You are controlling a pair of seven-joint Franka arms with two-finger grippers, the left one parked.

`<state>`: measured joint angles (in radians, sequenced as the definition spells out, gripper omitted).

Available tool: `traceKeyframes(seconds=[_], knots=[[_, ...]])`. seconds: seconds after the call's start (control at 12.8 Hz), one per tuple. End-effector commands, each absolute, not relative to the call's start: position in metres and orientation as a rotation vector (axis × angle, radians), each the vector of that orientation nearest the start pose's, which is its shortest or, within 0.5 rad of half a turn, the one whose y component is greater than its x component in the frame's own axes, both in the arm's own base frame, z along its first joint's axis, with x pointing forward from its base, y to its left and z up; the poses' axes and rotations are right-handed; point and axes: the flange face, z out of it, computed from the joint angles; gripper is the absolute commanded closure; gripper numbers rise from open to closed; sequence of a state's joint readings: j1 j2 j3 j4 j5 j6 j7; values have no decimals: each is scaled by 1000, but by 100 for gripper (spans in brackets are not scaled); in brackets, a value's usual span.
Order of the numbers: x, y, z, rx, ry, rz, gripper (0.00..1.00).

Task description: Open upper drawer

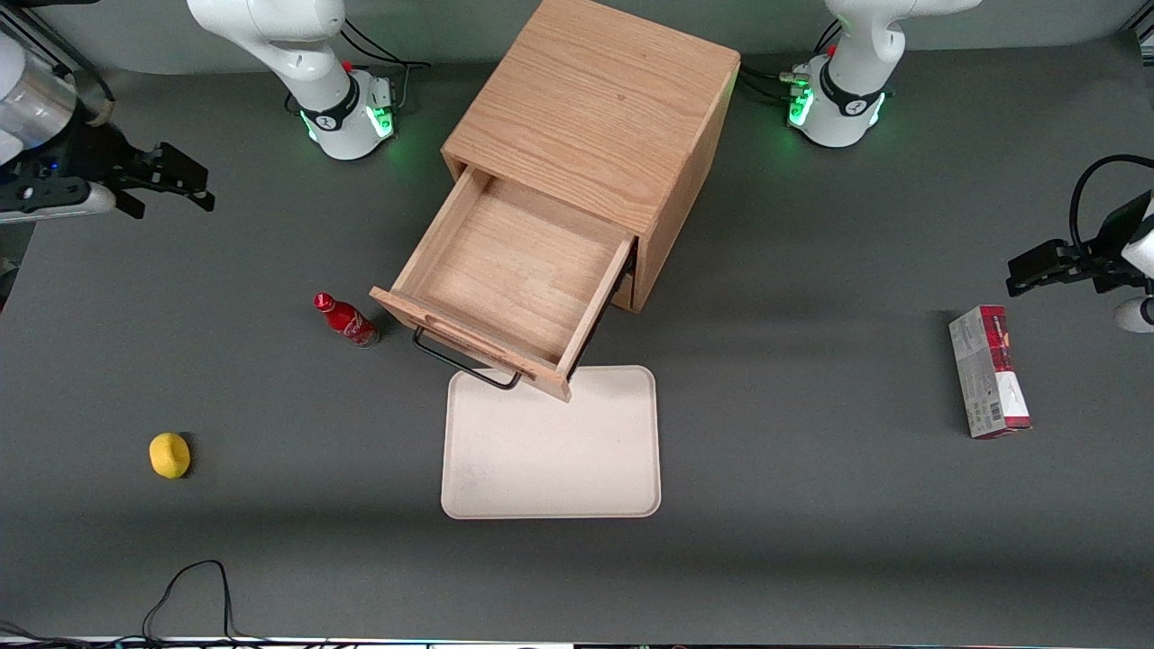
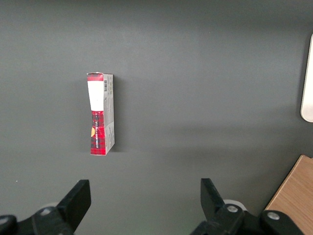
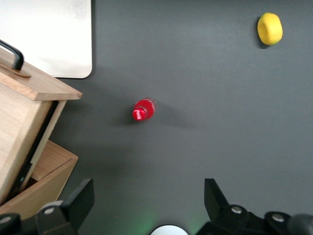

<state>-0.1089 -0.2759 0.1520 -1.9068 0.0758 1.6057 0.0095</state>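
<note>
The light oak upper drawer (image 1: 518, 270) with its black wire handle stands pulled out; the black two-finger gripper (image 1: 171, 180) hangs spread wide, holding nothing, well apart at the working arm's end.

Oak, red, yellow and cream on dark grey

The drawer (image 1: 518, 270) and cabinet (image 1: 595, 108) are light oak with visible grain; the handle (image 1: 464, 365) is black. The bottle (image 1: 347, 322) is red, the lemon (image 1: 169, 454) yellow, the tray (image 1: 550, 451) cream, the box (image 1: 989, 371) grey and red. The desk (image 1: 811, 505) is dark grey. The hand (image 1: 167, 176), above the desk at the working arm's end, is black.
</note>
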Motion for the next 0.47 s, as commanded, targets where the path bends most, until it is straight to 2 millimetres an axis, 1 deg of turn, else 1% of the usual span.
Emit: traceKeyframes(seconds=[0.0, 0.16, 0.31, 0.39], knots=[[478, 45, 609, -3120, 66, 72, 0], [489, 44, 611, -3118, 80, 62, 0], [506, 41, 613, -3131, 144, 50, 0], [508, 41, 612, -3130, 146, 52, 0]])
